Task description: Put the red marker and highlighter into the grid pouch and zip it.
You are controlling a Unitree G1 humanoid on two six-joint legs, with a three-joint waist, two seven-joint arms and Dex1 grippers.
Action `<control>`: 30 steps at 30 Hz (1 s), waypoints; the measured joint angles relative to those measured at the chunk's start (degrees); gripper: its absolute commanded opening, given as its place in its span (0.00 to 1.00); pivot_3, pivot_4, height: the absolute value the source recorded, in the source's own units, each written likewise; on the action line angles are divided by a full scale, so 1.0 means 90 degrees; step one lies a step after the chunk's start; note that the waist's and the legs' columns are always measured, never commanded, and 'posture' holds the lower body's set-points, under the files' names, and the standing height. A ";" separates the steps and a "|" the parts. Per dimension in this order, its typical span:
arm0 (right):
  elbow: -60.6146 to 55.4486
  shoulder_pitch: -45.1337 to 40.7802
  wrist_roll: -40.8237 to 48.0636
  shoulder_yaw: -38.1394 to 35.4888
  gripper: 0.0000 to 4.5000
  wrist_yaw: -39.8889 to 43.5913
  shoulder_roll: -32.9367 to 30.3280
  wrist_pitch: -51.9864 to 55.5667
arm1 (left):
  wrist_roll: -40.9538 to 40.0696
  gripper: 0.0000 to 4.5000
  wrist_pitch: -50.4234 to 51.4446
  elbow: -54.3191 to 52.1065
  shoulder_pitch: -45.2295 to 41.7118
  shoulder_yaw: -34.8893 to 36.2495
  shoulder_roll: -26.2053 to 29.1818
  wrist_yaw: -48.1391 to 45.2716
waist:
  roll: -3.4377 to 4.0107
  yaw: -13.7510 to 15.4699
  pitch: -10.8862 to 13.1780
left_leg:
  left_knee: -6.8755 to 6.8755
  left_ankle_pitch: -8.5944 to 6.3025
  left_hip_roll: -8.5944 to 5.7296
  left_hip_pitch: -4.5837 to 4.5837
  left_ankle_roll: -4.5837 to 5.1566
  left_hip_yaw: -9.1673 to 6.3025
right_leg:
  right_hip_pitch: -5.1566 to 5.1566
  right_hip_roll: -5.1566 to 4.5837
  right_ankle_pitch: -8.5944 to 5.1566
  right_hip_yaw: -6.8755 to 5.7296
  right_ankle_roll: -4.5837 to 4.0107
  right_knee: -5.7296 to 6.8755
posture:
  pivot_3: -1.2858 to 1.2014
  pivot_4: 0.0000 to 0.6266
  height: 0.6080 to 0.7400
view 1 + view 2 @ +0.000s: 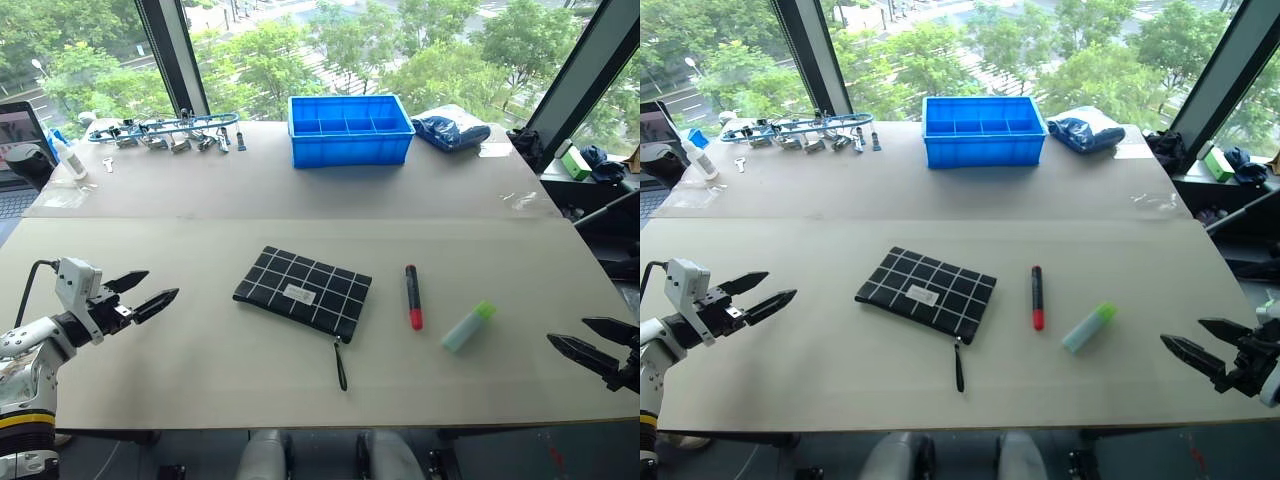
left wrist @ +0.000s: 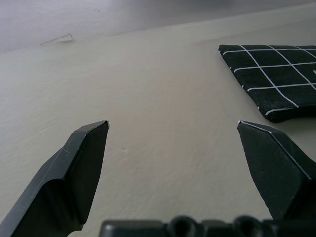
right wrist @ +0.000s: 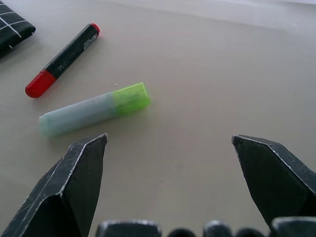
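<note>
Beige tabletop point(image 1: 200, 350) before tall windows with trees outside. Landmark: grid pouch point(image 1: 303, 291) — flat, black with white lines, lying at mid-table, zipper pull cord point(image 1: 341, 366) trailing off its near corner toward the robot.

Red marker point(image 1: 412, 296): just right of the pouch, apart from it, red end nearer the robot.
Highlighter point(image 1: 468, 326): right of the marker, further from the pouch, lime cap pointing away from the robot; touches nothing.
Blue bin point(image 1: 350, 129): well behind the pouch, at the far side.
Tools point(image 1: 165, 130): behind the pouch and to its left.

Left gripper point(image 1: 146, 290): well left of the pouch, fingers spread, empty.
Right gripper point(image 1: 590, 345): well right of the pouch, beyond the highlighter, fingers spread, empty.

Step in hand, as judged: the start — nothing grasped; whether the pouch is zipped shut cannot be told. The next move likely calls for steadying the pouch and working its zipper, or reaching for the highlighter on the right.
</note>
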 measured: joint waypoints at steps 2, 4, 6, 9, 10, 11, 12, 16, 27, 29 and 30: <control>0.0002 -0.0001 -0.0001 0.0001 1.00 0.0000 0.0000 -0.0003 | 0.0002 1.00 0.0000 0.0001 -0.0004 -0.0007 0.0001 0.0000 | 0.0000 0.0000 0.0000 | 0.0000 0.0000 0.0000 0.0000 0.0000 0.0000 | 0.0000 0.0000 0.0000 0.0000 0.0000 0.0000 | 0.52 0.24 1.00; 0.0042 -0.0036 -0.0048 0.0034 1.00 -0.0005 0.0000 -0.0043 | 0.0008 1.00 0.0108 0.0050 -0.0091 -0.0095 0.0028 -0.0048 | 0.0000 0.0004 0.0000 | 0.0001 0.0000 -0.0001 0.0000 0.0000 0.0000 | 0.0002 0.0000 0.0000 -0.0001 0.0000 0.0000 | 0.52 0.24 1.00; 0.0067 -0.0076 -0.0071 0.0141 1.00 -0.0011 0.0000 -0.0074 | 0.0004 1.00 0.0311 0.0142 -0.0240 -0.0212 0.0089 -0.0186 | 0.0000 0.0003 0.0000 | 0.0001 0.0000 -0.0001 0.0000 0.0000 0.0004 | 0.0001 0.0001 0.0000 -0.0003 0.0000 0.0001 | 0.52 0.24 1.00; 0.0072 -0.0123 -0.0057 0.0212 1.00 0.0000 0.0001 -0.0082 | 0.0011 1.00 0.0327 0.0292 -0.0495 -0.0286 0.0106 -0.0269 | 0.0000 0.0001 0.0000 | 0.0001 0.0000 -0.0001 0.0000 0.0000 0.0002 | 0.0000 0.0001 0.0000 -0.0001 0.0000 0.0001 | 0.52 0.24 1.00; 0.0063 -0.0170 -0.0028 0.0211 0.94 0.0009 0.0000 -0.0078 | 0.0021 1.00 0.0300 0.0422 -0.0620 -0.0316 0.0109 -0.0301 | 0.0000 0.0001 0.0000 | 0.0001 0.0000 -0.0002 0.0000 0.0000 0.0003 | 0.0001 0.0003 0.0000 -0.0002 0.0000 0.0001 | 0.52 0.24 1.00; 0.0039 -0.0205 0.0027 0.0210 0.94 0.0017 -0.0001 -0.0067 | 0.0029 1.00 0.0291 0.0515 -0.0715 -0.0343 0.0112 -0.0345 | 0.0000 0.0001 0.0000 | 0.0001 0.0000 -0.0001 0.0000 0.0000 0.0004 | 0.0001 0.0003 0.0000 -0.0002 0.0000 0.0001 | 0.52 0.24 1.00; -0.0037 -0.0263 0.0084 0.0219 0.86 0.0020 -0.0010 -0.0013 | 0.0052 1.00 0.0221 0.0653 -0.0824 -0.0393 0.0127 -0.0474 | 0.0000 0.0001 0.0000 | 0.0001 0.0000 -0.0002 0.0001 0.0000 0.0005 | 0.0001 0.0003 0.0000 -0.0002 0.0000 0.0002 | 0.52 0.24 1.00; -0.0772 -0.0768 0.0472 0.0578 0.58 0.0021 -0.0148 0.0323 | 0.0357 1.00 -0.0722 0.0953 -0.1101 -0.0652 0.0142 -0.0919 | 0.0000 -0.0041 0.0000 | 0.0001 0.0001 0.0006 0.0003 -0.0001 0.0005 | -0.0002 0.0010 0.0001 0.0002 -0.0003 0.0004 | 0.52 0.24 1.00; -0.1905 -0.3707 0.0089 0.4733 0.02 -0.0903 0.1073 0.1002 | 0.1440 1.00 -0.4079 0.2120 -0.1872 -0.1269 0.0126 -0.1255 | -0.0010 0.0002 -0.0002 | 0.0022 0.0000 -0.0001 -0.0021 0.0001 0.0029 | -0.0012 -0.0001 0.0003 -0.0018 -0.0002 0.0004 | 0.52 0.24 1.00; -0.1306 -0.4299 -0.0668 0.5425 0.02 -0.1293 0.1483 0.0801 | 0.1567 1.00 -0.4515 0.2331 -0.2052 -0.1340 0.0093 -0.1212 | -0.0012 -0.0002 -0.0004 | 0.0029 0.0001 -0.0003 -0.0028 0.0001 0.0039 | -0.0017 -0.0002 0.0006 -0.0017 0.0003 0.0006 | 0.52 0.24 1.00; -0.1007 -0.4558 -0.0965 0.5722 0.02 -0.1446 0.1706 0.0724 | 0.1635 1.00 -0.4703 0.2436 -0.2097 -0.1369 0.0085 -0.1185 | -0.0012 -0.0007 -0.0004 | 0.0029 0.0001 -0.0003 -0.0028 0.0001 0.0042 | -0.0017 -0.0001 0.0005 -0.0017 0.0003 0.0009 | 0.52 0.24 1.00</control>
